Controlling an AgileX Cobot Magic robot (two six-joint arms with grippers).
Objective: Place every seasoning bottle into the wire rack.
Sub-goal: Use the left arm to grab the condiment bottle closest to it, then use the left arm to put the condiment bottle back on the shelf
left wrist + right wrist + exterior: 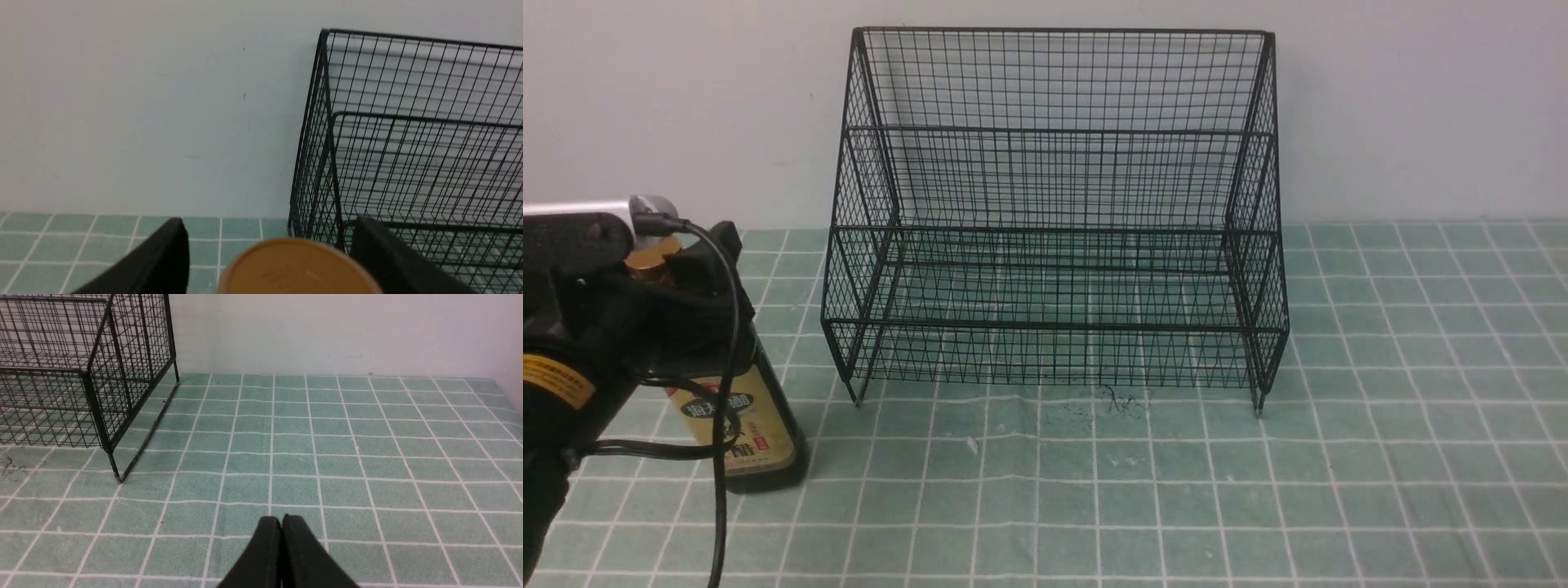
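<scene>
The seasoning bottle (pixel 756 433) stands on the tiled cloth at the front left: dark liquid, tan-yellow label, gold cap (pixel 654 255). My left gripper (pixel 682 278) reaches round its neck and shoulder and hides them. In the left wrist view the gold cap (pixel 300 269) sits between the two black fingers (pixel 163 257), nearer one finger, with bare cloth showing beside the other. The jaws stand wide apart. The black wire rack (pixel 1054 229) stands to the bottle's right, against the wall, with nothing in it. My right gripper (pixel 281 520) is shut and holds nothing, low over the cloth right of the rack (pixel 81 375).
A green tiled cloth (pixel 1176 490) covers the table. A pale wall (pixel 1421 106) stands just behind the rack. The left arm's black cable (pixel 723 457) hangs in front of the bottle. A small dark scribble (pixel 1119 400) marks the cloth before the rack's front rail.
</scene>
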